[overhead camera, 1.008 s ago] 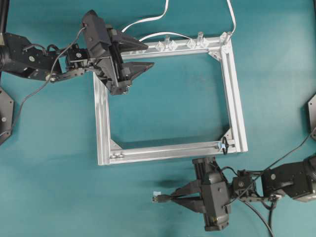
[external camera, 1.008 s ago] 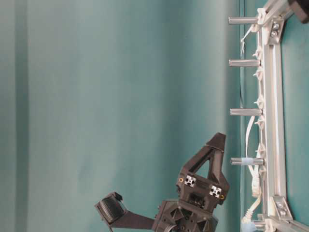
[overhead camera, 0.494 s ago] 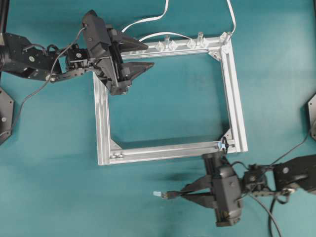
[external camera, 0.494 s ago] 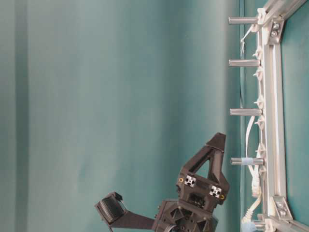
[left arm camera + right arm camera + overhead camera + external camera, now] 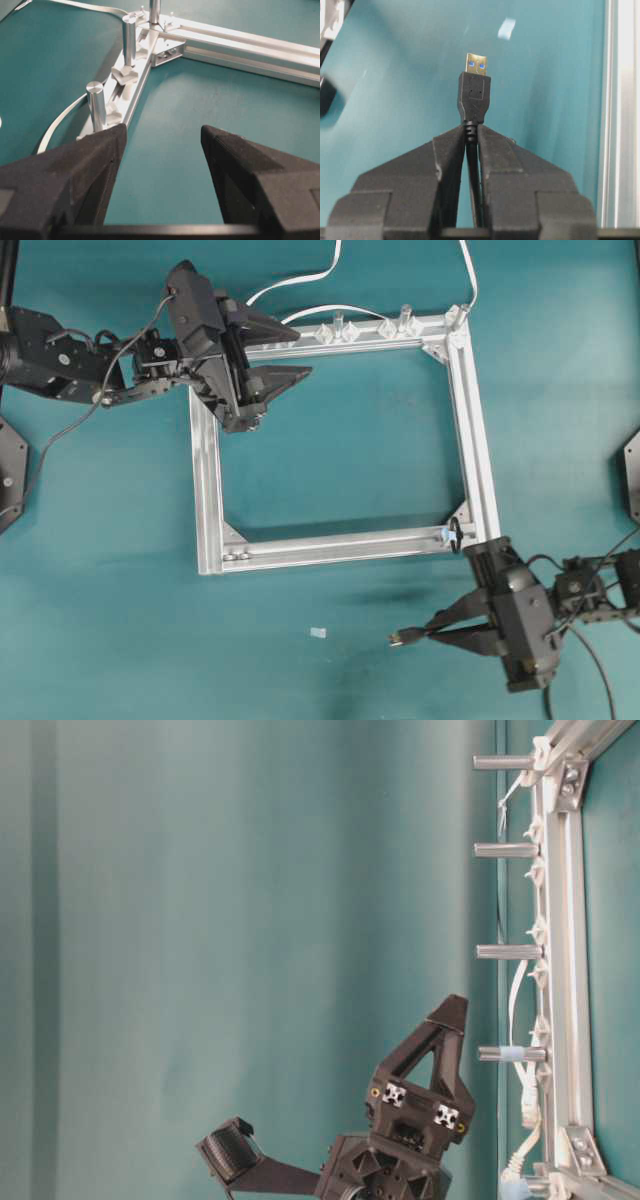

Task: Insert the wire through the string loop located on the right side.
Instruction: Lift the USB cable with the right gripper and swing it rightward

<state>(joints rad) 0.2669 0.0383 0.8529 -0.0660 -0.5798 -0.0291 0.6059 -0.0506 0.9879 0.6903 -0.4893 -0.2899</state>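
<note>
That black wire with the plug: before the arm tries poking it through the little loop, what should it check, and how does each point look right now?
1. Grip: right gripper is clamped on the wire just behind the plug: ok.
2. Plug sticks out free ahead of the fingers: ok.
3. String loop sits on the frame corner, nothing covering it: ok.
4. Plug aimed at the loop: it points away from it: not ok.
5. Left gripper, open, is at the far corner, out of the way: ok.
6. Loop opening wide enough for the plug: cannot tell.

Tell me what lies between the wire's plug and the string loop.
In the overhead view, bare teal table separates the wire's plug from the string loop; the right gripper holds the wire just behind the plug.
</note>
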